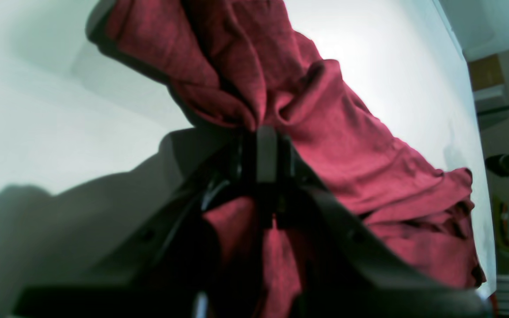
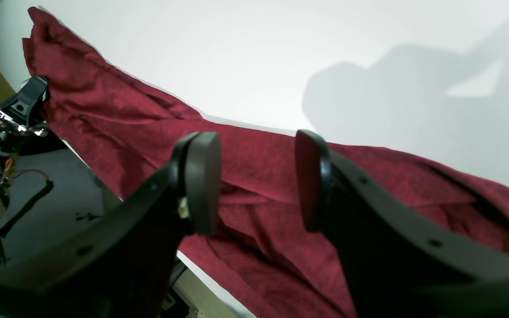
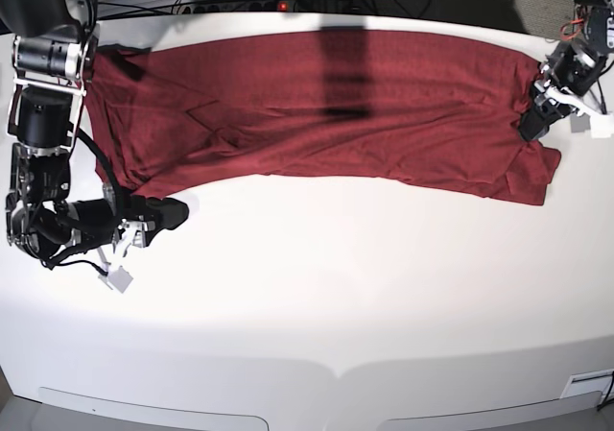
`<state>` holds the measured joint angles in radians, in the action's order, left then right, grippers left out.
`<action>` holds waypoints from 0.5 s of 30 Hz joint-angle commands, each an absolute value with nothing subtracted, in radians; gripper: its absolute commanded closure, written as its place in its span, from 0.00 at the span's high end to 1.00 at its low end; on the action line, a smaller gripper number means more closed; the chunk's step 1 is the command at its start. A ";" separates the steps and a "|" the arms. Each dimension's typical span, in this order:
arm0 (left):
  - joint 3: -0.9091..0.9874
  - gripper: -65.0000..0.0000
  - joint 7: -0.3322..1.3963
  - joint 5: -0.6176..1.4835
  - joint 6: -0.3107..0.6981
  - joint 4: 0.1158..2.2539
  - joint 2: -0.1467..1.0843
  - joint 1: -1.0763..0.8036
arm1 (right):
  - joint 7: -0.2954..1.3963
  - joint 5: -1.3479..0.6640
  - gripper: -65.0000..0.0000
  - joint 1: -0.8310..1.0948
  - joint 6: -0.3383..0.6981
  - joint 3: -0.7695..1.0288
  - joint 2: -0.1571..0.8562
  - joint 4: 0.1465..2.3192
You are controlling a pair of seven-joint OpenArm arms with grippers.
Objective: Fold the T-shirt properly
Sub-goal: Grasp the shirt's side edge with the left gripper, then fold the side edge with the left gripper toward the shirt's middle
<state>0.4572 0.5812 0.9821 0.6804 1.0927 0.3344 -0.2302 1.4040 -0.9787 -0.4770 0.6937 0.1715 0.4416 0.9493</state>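
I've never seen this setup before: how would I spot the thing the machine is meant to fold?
Look at the big white table. Along its far edge lies the T-shirt, stretched from one arm to the other. It is the only cloth there, dark red and wrinkled, with one end pinched in the left gripper.

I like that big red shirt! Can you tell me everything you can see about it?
The T-shirt is dark red, thin, wrinkly cloth. It lies spread sideways across the far part of the white table, mostly flat, with folds and bunching at both ends. The left gripper is pinching a bunched bit at one end. The right gripper is open near the other end, not holding it.
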 commanded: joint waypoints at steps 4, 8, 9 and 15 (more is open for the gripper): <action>0.465 0.00 0.519 0.843 0.521 1.086 0.413 -0.238 | 1.396 -1.006 0.42 -0.507 0.698 0.176 0.457 0.965; 0.465 0.00 0.470 0.758 0.430 1.086 0.459 -0.238 | 1.396 -1.007 0.42 -0.507 0.698 0.176 0.457 0.965; 0.465 0.00 0.469 0.759 0.430 1.086 0.467 -0.238 | 1.396 -1.007 0.42 -0.507 0.698 0.176 0.457 0.965; 0.465 0.00 0.474 0.761 0.429 1.120 0.476 -0.236 | 1.396 -1.007 0.42 -0.507 0.698 0.176 0.457 0.965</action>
